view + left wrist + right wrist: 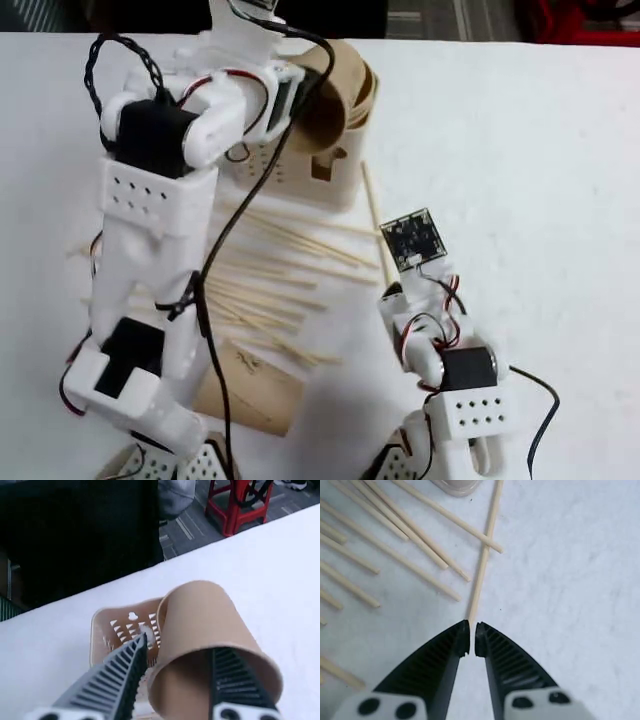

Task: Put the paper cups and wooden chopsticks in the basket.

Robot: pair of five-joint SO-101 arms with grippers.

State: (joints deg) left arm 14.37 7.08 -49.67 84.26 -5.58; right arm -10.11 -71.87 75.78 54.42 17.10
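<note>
High view: a white table (560,150) carries both arms, with the left arm (150,220) stretched up the left side toward the far edge and the right arm (465,390) folded low at the near right. A tan, slotted basket (335,180) stands near the far middle of the table. The left gripper (177,647) holds the held paper cup (200,615) just above the basket, tipped on its side. One finger lies outside the cup's wall and the other inside its mouth, so the wall is caught between them. From above, this cup (335,95) overlaps the basket's far rim. A second paper cup (250,395) lies on its side on the table at the near edge, between the two arm bases. The wooden chopsticks (270,270) are scattered flat across the middle of the table, between the basket and that fallen cup. The right gripper (472,640) is low over the table with its fingers drawn almost together, only a sliver between the tips. The end of a single chopstick (482,560) lies right at those tips; whether it is pinched cannot be told.
</note>
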